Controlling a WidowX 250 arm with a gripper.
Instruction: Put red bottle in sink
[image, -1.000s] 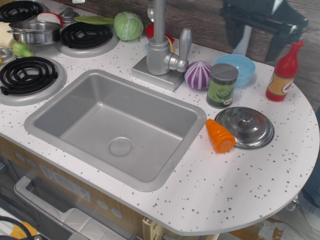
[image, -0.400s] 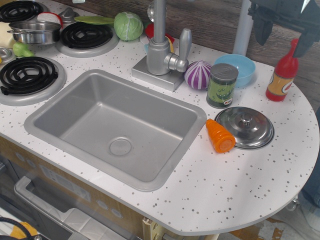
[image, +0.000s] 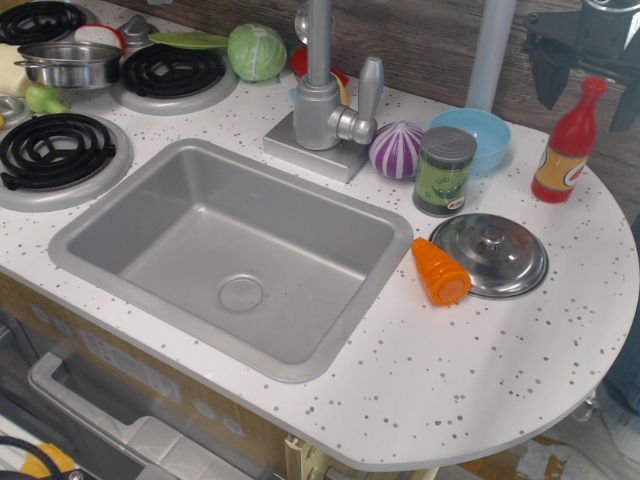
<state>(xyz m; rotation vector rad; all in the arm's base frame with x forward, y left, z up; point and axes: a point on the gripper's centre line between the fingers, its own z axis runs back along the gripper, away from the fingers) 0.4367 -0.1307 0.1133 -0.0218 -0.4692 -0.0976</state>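
Since the frame before, your gripper (image: 588, 88) has slid further toward the right edge of the view, so the red bottle's cap, which earlier sat beside one finger, now stands between the two dark fingers (image: 549, 82). The grey post (image: 491, 55) behind the bowl shows more fully than it did. Nothing on the countertop (image: 440, 370) has shifted.

You can read no words anywhere. The red bottle (image: 566, 146) carries an orange-yellow label with a white oval, its print too small to make out. The can (image: 444, 170) wears a green label with a small red and white mark low on its side, also unreadable.

Your fingers are spread wide, one to each side of the bottle's cap and neck, neither visibly touching it, and they grip nothing. The bottle stands upright on the countertop directly below the gap between them, near the back right edge. Just to the finger's left and lower sits the blue bowl (image: 478, 136), with the can in front of it and a purple onion (image: 396, 150) beside that. Below the fingers, nearer you, lie the round steel lid (image: 489, 255) and the orange carrot toy (image: 440, 272), touching. The sink (image: 180, 240) lies well apart from the fingers, far to their left, with only its drain showing inside.
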